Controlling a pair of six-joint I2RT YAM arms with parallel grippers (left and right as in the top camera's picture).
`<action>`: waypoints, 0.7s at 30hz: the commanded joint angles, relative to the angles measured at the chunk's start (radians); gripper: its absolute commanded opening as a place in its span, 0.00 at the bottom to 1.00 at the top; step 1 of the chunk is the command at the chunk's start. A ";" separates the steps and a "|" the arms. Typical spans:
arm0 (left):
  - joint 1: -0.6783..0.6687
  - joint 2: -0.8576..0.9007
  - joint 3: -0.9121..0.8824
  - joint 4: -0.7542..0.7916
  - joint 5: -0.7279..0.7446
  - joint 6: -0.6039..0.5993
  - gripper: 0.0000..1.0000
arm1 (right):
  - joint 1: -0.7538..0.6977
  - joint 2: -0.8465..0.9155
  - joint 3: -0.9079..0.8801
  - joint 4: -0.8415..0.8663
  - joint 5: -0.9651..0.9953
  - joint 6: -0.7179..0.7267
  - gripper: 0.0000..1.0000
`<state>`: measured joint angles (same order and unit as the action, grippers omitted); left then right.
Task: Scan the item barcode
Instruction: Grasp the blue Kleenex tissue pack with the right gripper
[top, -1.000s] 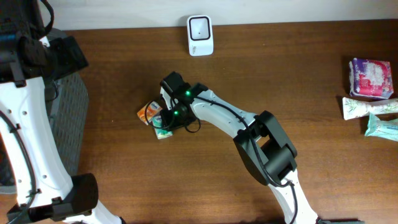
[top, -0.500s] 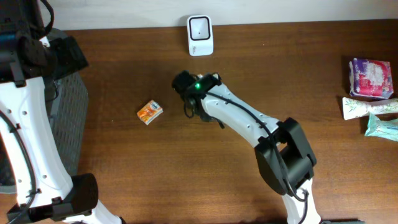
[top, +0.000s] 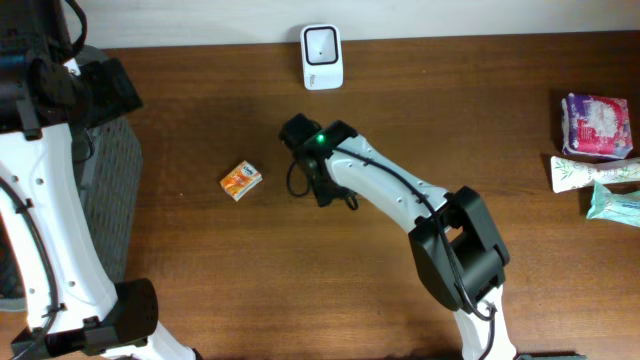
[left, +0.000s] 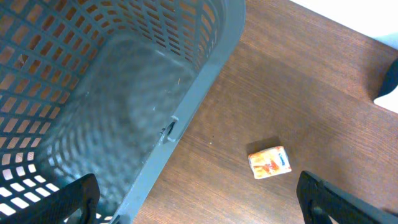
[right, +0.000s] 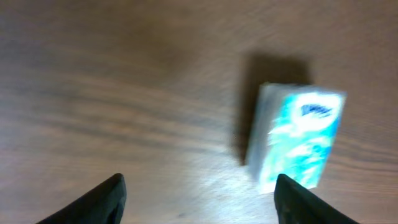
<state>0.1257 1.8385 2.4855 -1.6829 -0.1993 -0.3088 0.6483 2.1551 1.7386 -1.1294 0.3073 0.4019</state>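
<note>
A small teal-and-white packet (right: 295, 140) lies on the brown table, blurred in the right wrist view, just ahead of the right-hand fingertip. My right gripper (right: 202, 202) hangs open above it, holding nothing. From overhead the right gripper (top: 305, 165) covers that packet. The white barcode scanner (top: 322, 56) stands at the table's back edge, beyond the right gripper. An orange packet (top: 241, 180) (left: 269, 162) lies to the left of the right gripper. My left gripper (left: 199, 205) is wide open and empty above the basket's rim.
A grey mesh basket (left: 186, 93) (top: 105, 190) stands at the table's left edge. At the far right lie a pink pack (top: 597, 125) and two pale tubes (top: 590, 170) (top: 615, 205). The right arm stretches across the middle of the table.
My right gripper lifted the teal packet from beside the orange one, carried it right toward the scanner, then opened and let it go. The left arm has not moved.
</note>
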 joint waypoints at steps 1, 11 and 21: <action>0.002 -0.008 0.013 0.001 -0.007 0.012 0.99 | -0.069 -0.002 0.013 -0.006 0.075 -0.032 0.62; 0.002 -0.008 0.013 0.002 -0.007 0.012 0.99 | -0.124 -0.002 -0.073 0.084 0.060 -0.117 0.41; 0.002 -0.008 0.013 0.002 -0.007 0.012 0.99 | -0.127 -0.004 -0.121 0.089 -0.026 -0.106 0.04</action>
<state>0.1257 1.8385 2.4855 -1.6821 -0.1993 -0.3092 0.5205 2.1517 1.5719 -1.0214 0.3523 0.2855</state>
